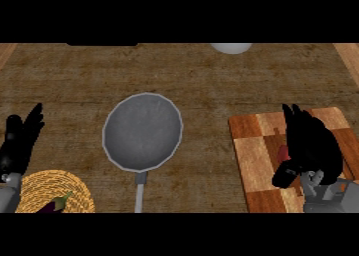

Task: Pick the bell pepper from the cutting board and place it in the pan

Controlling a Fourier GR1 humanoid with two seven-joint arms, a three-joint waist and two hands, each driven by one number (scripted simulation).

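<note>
Fingers of my right hand (309,147) hang straight over the cutting board (259,150), holding nothing; the red bell pepper (284,152) peeks out beneath them. Centre of the surface (211,80) holds the pan (142,131). My left hand (19,145) rests open.

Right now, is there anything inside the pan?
No, the pan is empty: only its bare grey bottom shows. The red bell pepper is over on the cutting board, mostly hidden by the right hand.
</note>
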